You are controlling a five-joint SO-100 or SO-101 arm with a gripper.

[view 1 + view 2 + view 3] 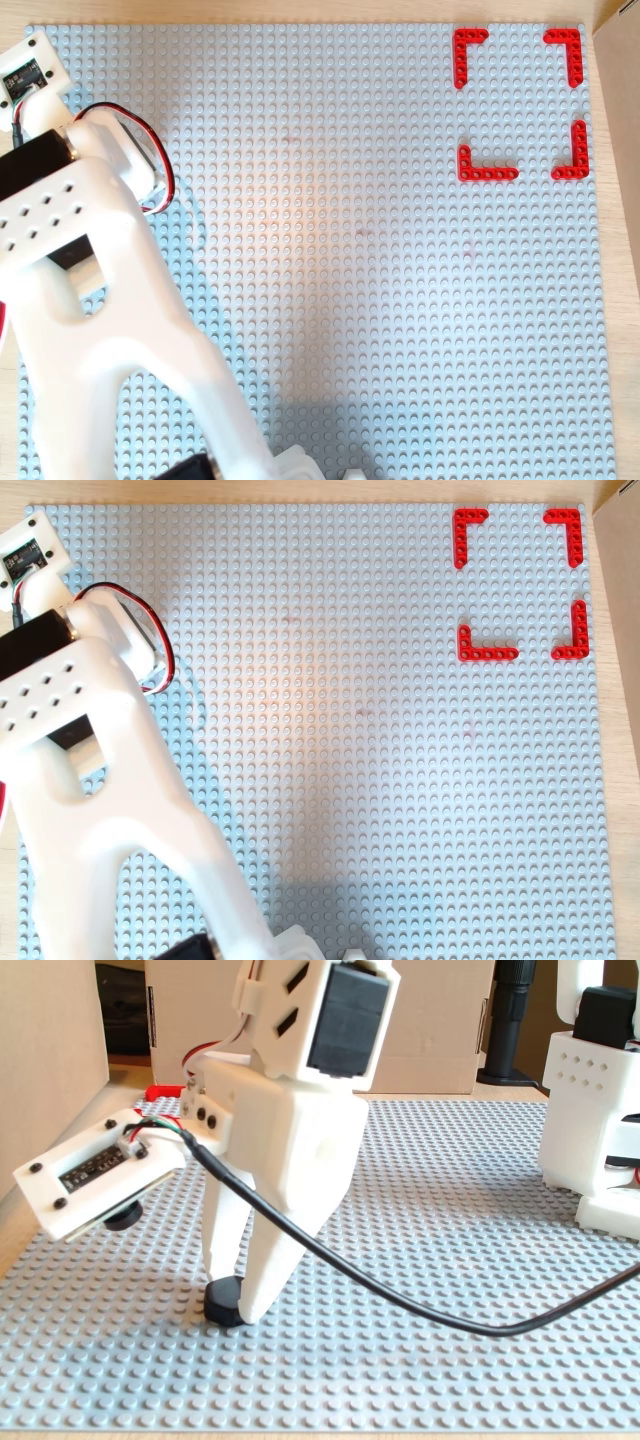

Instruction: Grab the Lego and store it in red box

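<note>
In the fixed view my white gripper (232, 1295) points down at the grey baseplate (420, 1290). Its two fingers converge on the Lego (224, 1305), a small black piece that sits on the studs at their tips. The jaws look closed against its sides. In both overhead views the arm (90, 300) covers the gripper tips and the Lego. The red box (487, 173) is a square of four red corner pieces at the top right of the plate in both overhead views (487, 653), with bare grey studs inside. One red piece (165, 1091) shows far back in the fixed view.
A wrist camera board (95, 1170) with a black cable (420, 1305) hangs left of the gripper. The arm's white base (595, 1110) stands at the right. Cardboard boxes (430, 1030) line the plate's far edge. A beige box edge (620, 120) sits right of the plate.
</note>
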